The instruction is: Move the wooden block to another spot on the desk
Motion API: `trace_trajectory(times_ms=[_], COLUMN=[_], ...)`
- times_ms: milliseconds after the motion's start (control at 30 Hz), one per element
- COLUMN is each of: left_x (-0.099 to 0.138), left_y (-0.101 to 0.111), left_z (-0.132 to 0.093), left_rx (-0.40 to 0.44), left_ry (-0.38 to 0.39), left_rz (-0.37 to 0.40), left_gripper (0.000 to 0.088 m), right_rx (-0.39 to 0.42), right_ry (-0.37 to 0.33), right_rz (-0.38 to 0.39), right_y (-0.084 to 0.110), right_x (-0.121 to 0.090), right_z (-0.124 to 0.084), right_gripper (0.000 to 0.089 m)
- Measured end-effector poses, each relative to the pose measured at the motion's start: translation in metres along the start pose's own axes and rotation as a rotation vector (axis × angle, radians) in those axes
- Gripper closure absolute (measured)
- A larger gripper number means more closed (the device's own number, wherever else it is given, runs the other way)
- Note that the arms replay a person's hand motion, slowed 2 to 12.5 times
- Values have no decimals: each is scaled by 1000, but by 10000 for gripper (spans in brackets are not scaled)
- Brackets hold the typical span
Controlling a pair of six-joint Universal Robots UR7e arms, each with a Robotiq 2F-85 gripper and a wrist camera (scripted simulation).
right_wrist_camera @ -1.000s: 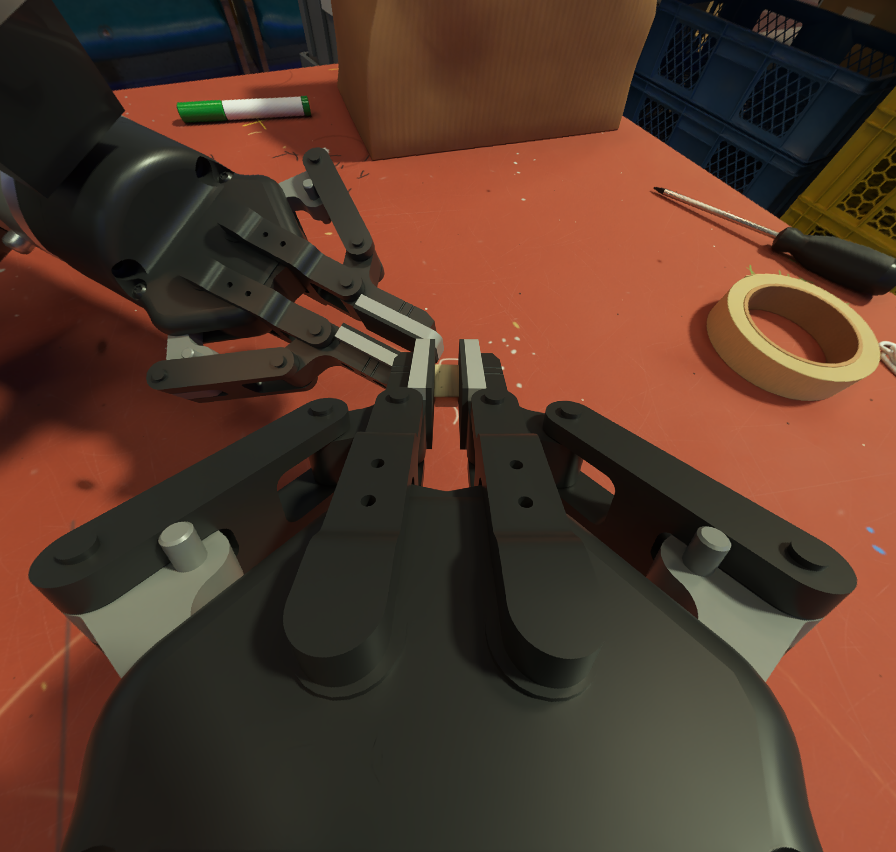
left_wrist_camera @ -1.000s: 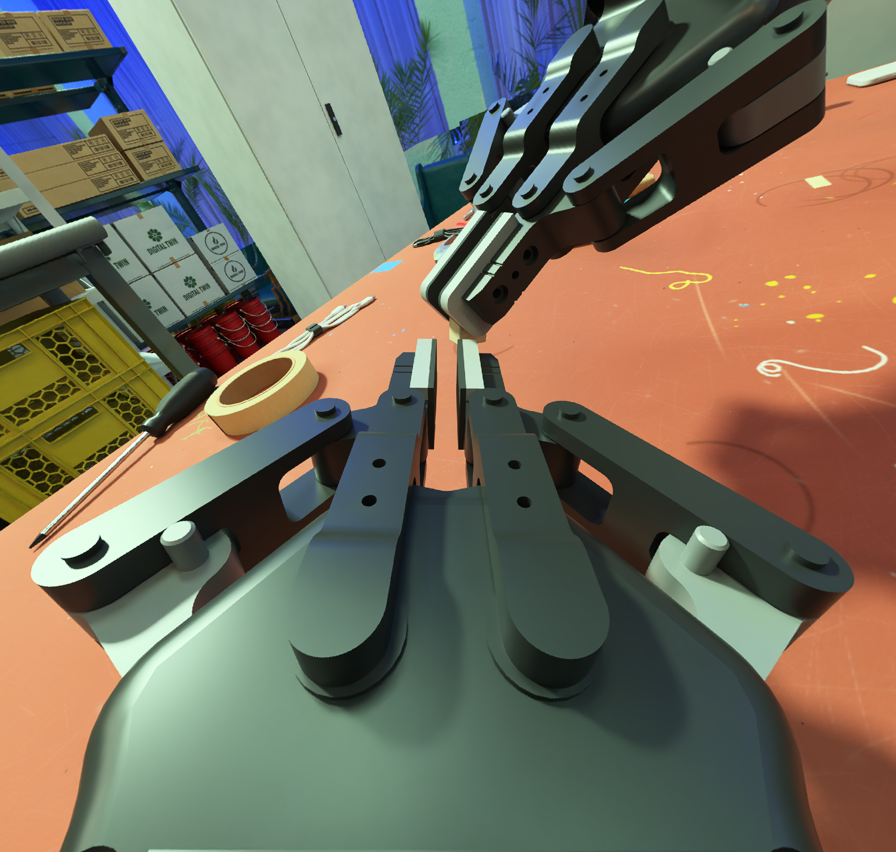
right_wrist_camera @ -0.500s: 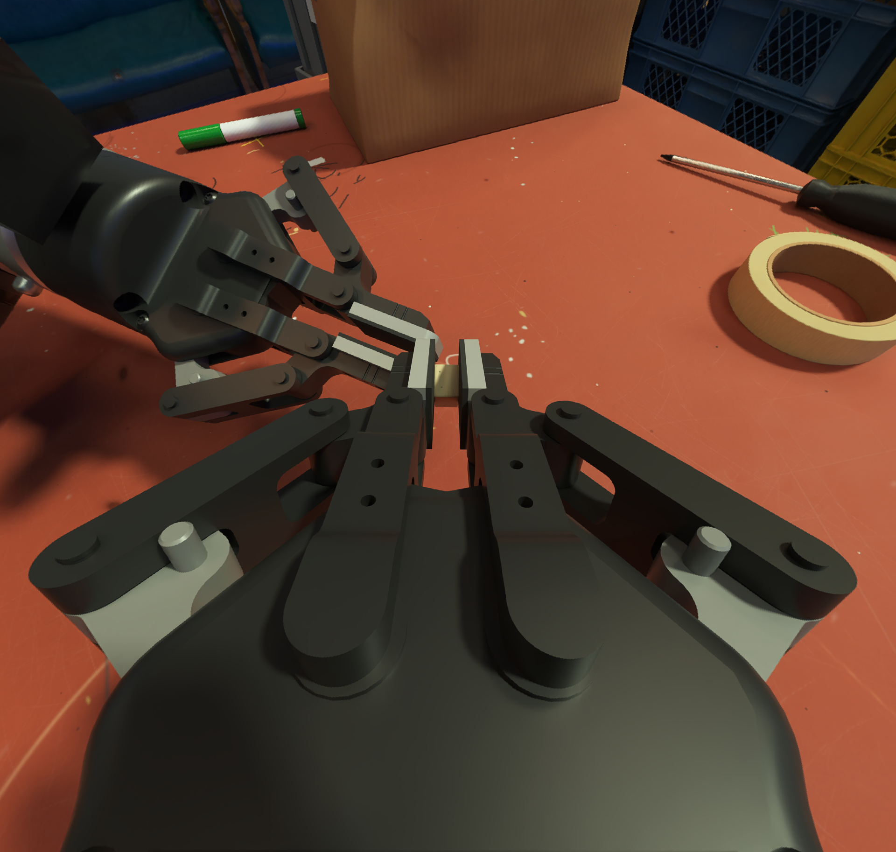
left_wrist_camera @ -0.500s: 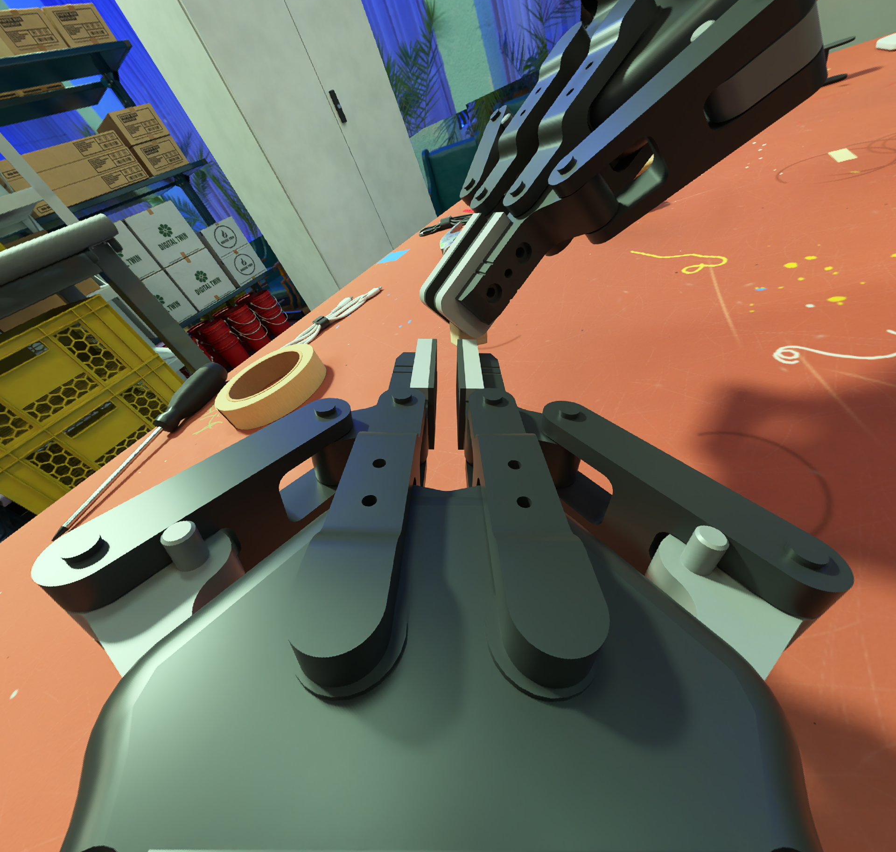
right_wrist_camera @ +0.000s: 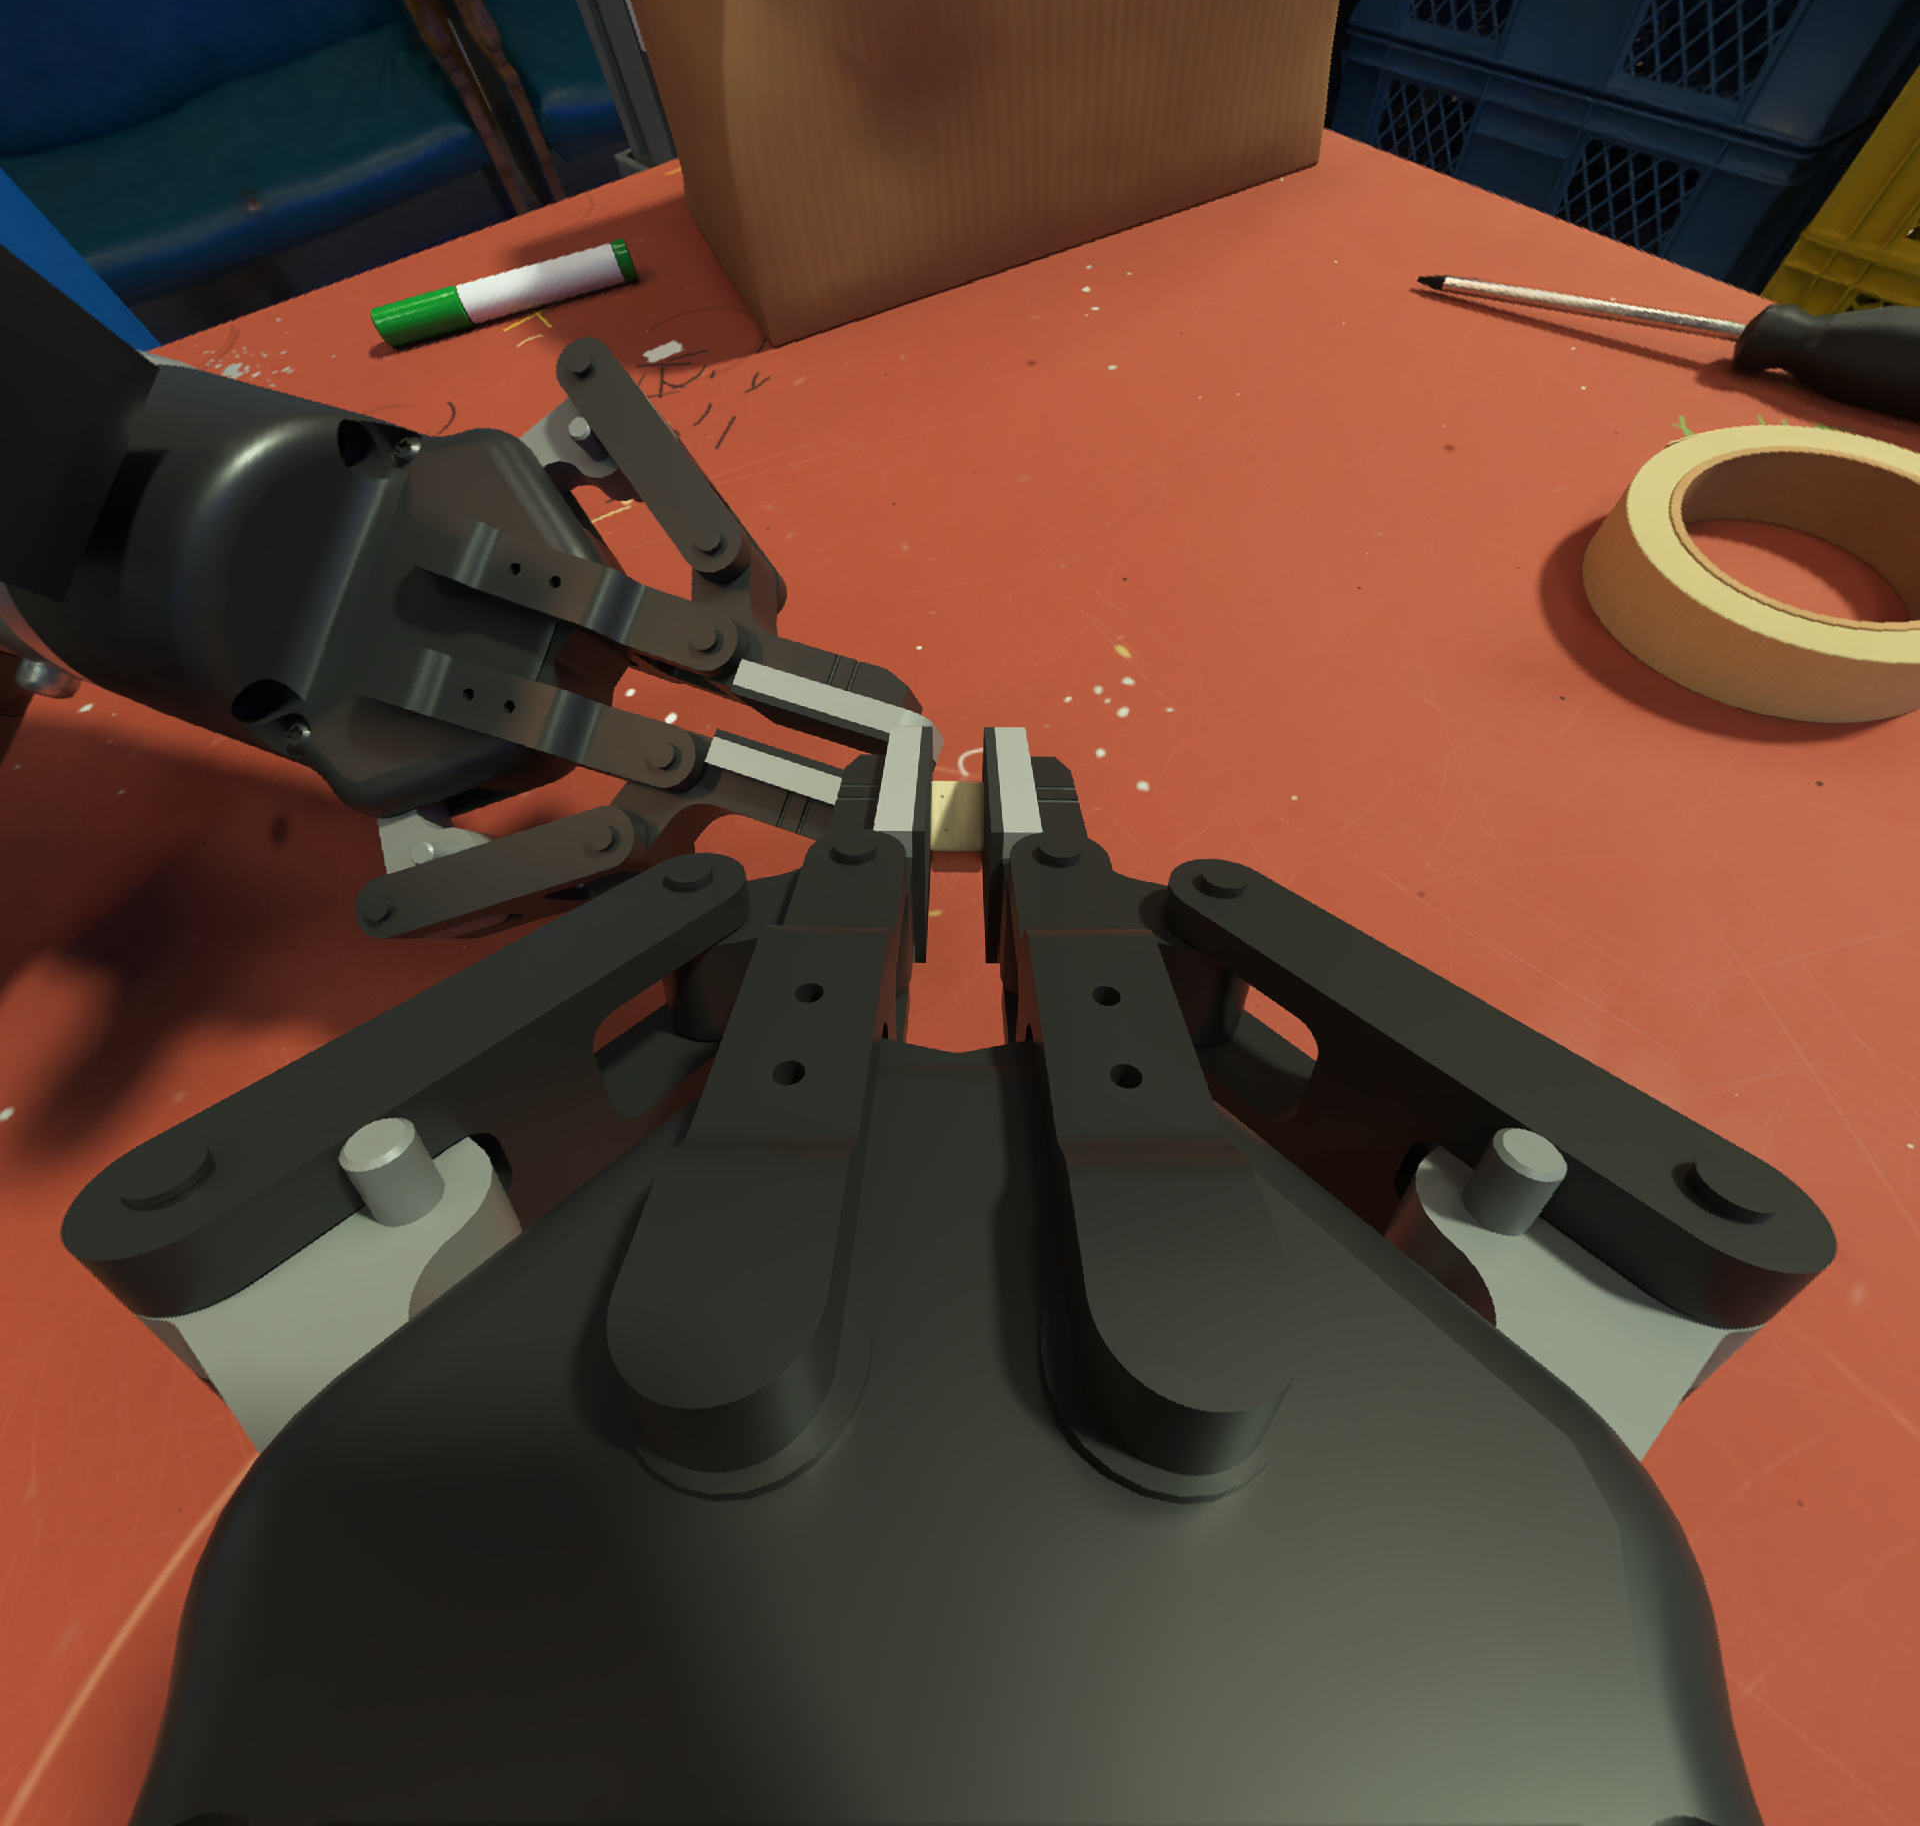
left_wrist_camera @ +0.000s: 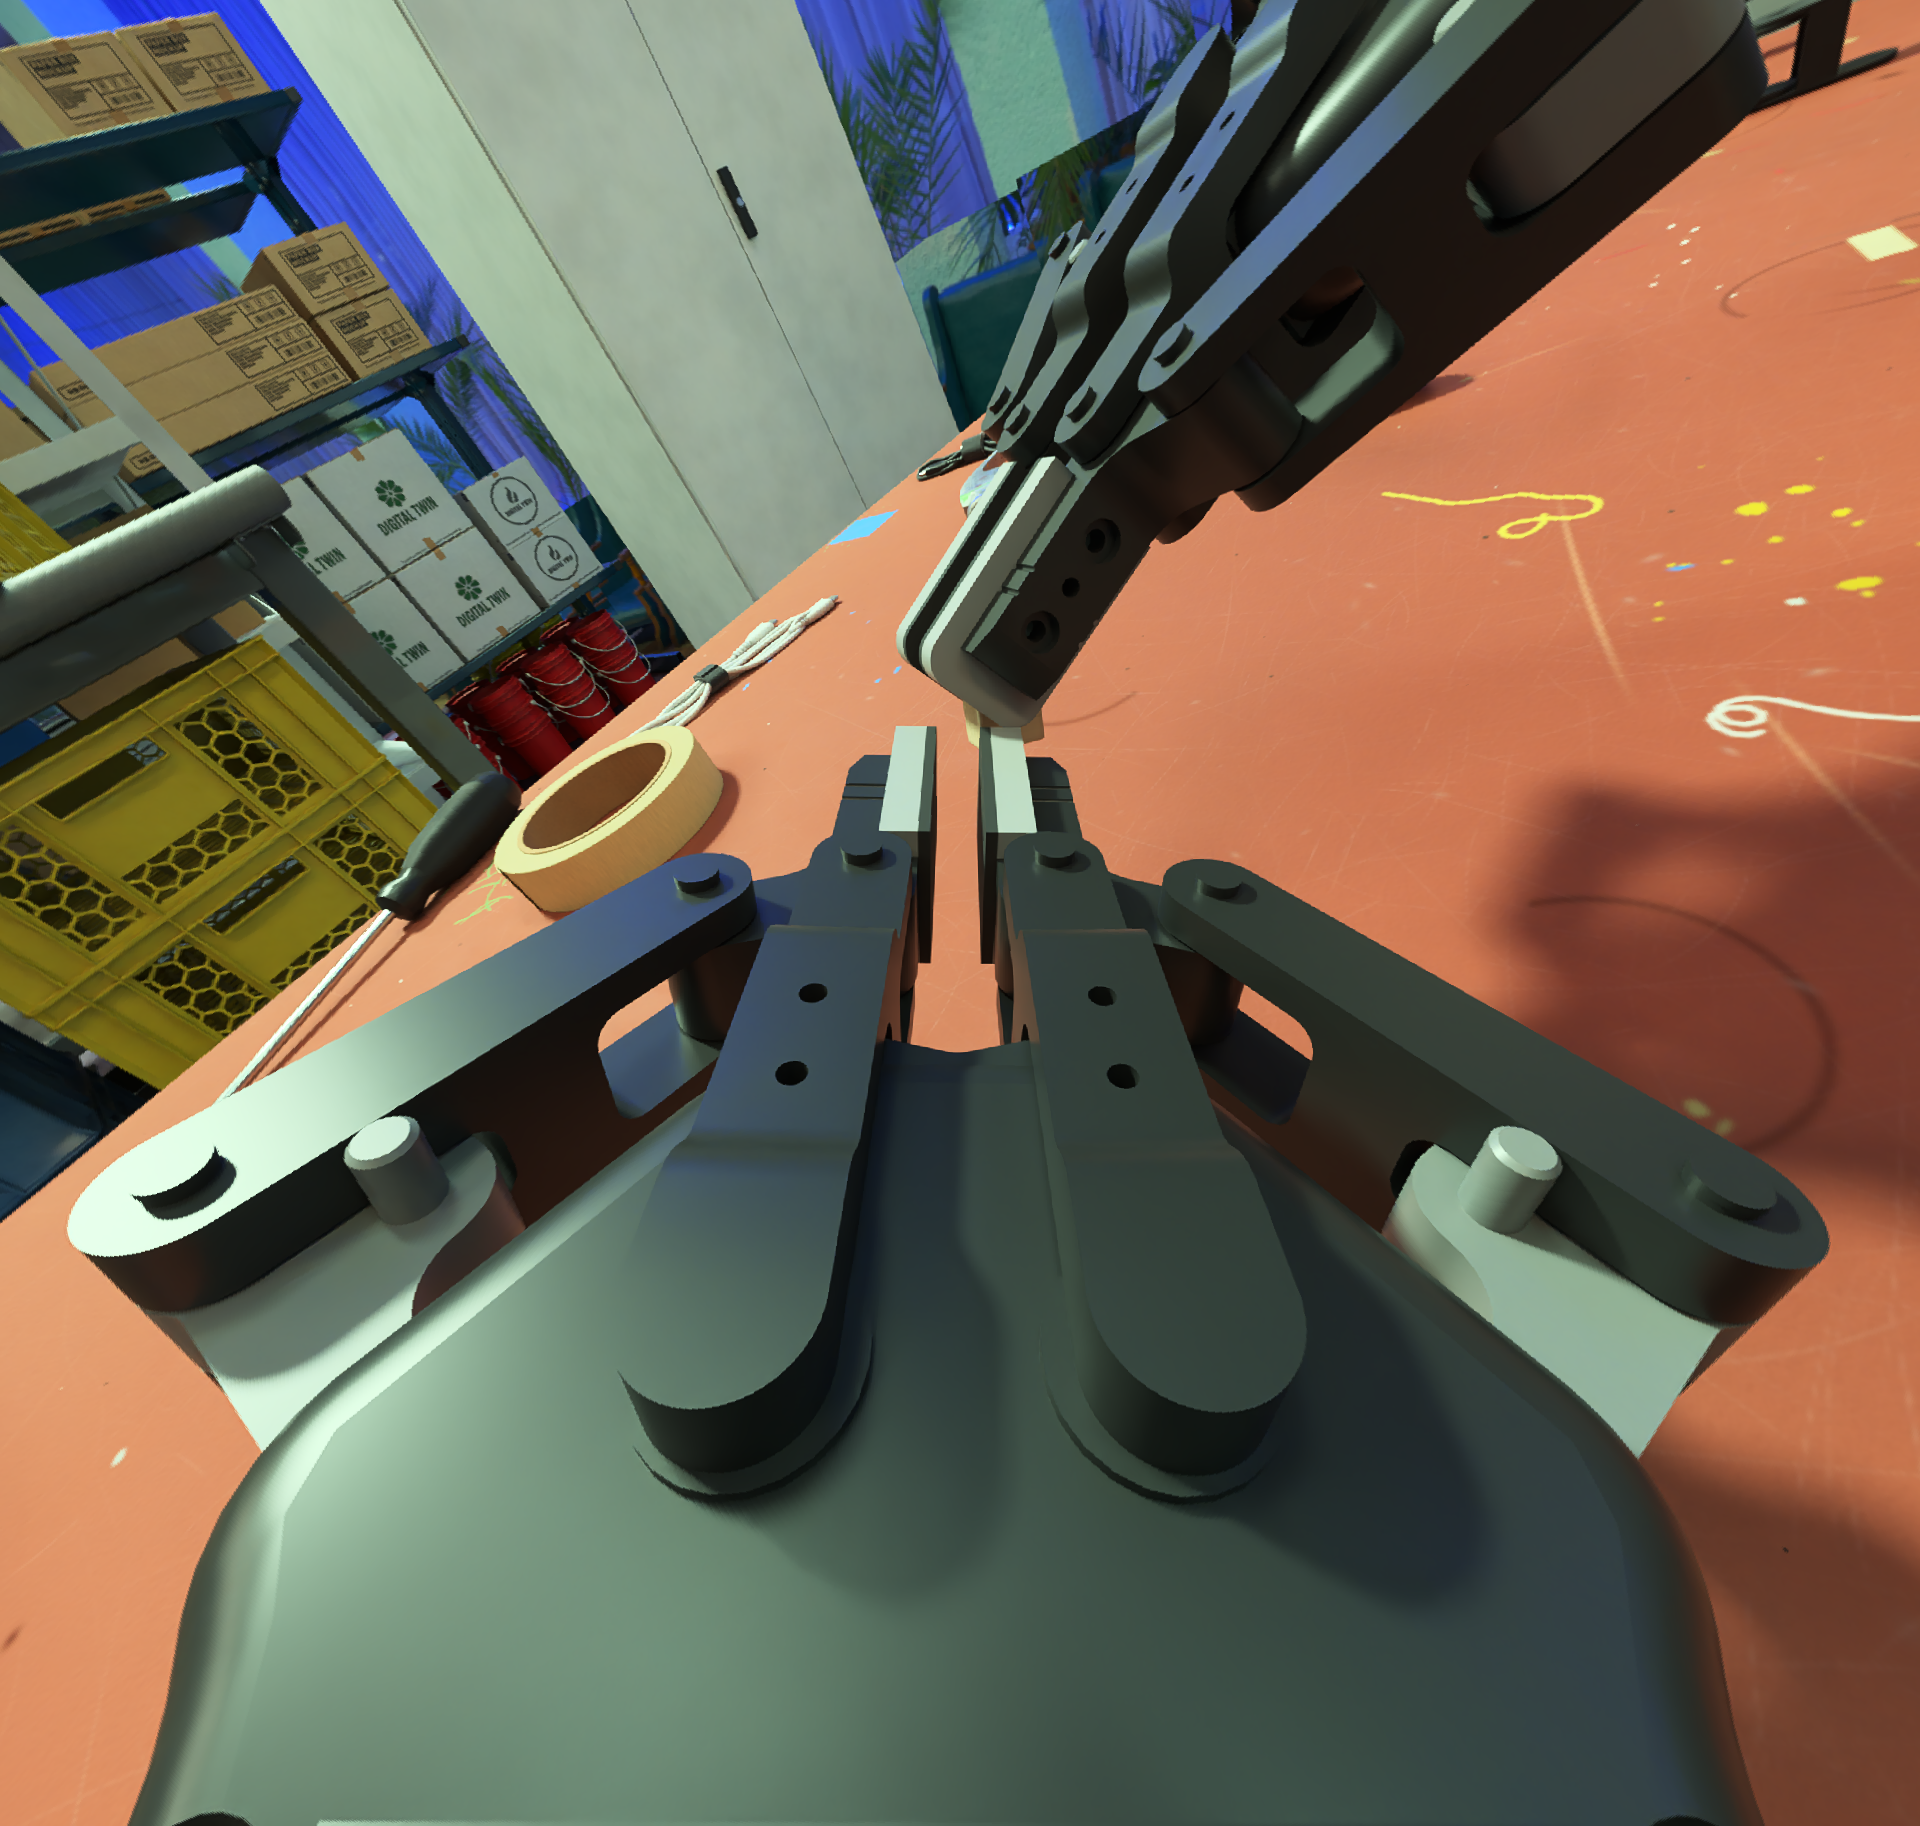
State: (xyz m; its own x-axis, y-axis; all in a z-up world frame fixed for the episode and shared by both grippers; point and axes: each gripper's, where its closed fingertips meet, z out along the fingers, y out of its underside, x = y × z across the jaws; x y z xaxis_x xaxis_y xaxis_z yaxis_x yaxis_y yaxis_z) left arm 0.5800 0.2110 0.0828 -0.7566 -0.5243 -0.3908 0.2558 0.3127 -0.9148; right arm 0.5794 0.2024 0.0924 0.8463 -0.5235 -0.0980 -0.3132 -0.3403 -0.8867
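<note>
The small pale wooden block (right_wrist_camera: 956, 815) sits between my right gripper's (right_wrist_camera: 957, 789) pads, which are shut on it just over the red desk (right_wrist_camera: 1299, 737). In the left wrist view the block (left_wrist_camera: 977, 727) peeks out under the right gripper's fingertips (left_wrist_camera: 977, 664), which come down from the upper right. My left gripper (left_wrist_camera: 957, 774) is shut to a narrow slit with nothing between its pads. Its tips are right at the block. In the right wrist view the left gripper's fingers (right_wrist_camera: 790, 701) reach in from the left and touch my right gripper's left finger.
A roll of masking tape (right_wrist_camera: 1756, 571) (left_wrist_camera: 613, 815) and a screwdriver (right_wrist_camera: 1766, 342) (left_wrist_camera: 436, 841) lie to the right. A cardboard box (right_wrist_camera: 997, 93) and a green-and-white marker (right_wrist_camera: 499, 290) are at the far edge. Crates (left_wrist_camera: 156, 841) stand beyond the desk edge.
Both grippers have moved together over the desk, tips still meeting at the block. The box has come nearer and the tape roll has slid right in the right wrist view.
</note>
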Motion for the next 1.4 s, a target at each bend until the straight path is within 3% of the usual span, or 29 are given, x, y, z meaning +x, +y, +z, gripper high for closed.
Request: trace_trajectory(times_ms=[500,1400], left_x=[1,-1], left_y=[3,4], left_z=[1,1], left_rx=[-28,-35], left_ry=[-17,-20], left_rz=[52,35], left_gripper=[811,813], right_rx=[-8,7], right_ry=[-11,-34], right_rz=[39,89], right_y=[3,3], right_x=[1,2], right_z=[1,4], right_gripper=[807,807])
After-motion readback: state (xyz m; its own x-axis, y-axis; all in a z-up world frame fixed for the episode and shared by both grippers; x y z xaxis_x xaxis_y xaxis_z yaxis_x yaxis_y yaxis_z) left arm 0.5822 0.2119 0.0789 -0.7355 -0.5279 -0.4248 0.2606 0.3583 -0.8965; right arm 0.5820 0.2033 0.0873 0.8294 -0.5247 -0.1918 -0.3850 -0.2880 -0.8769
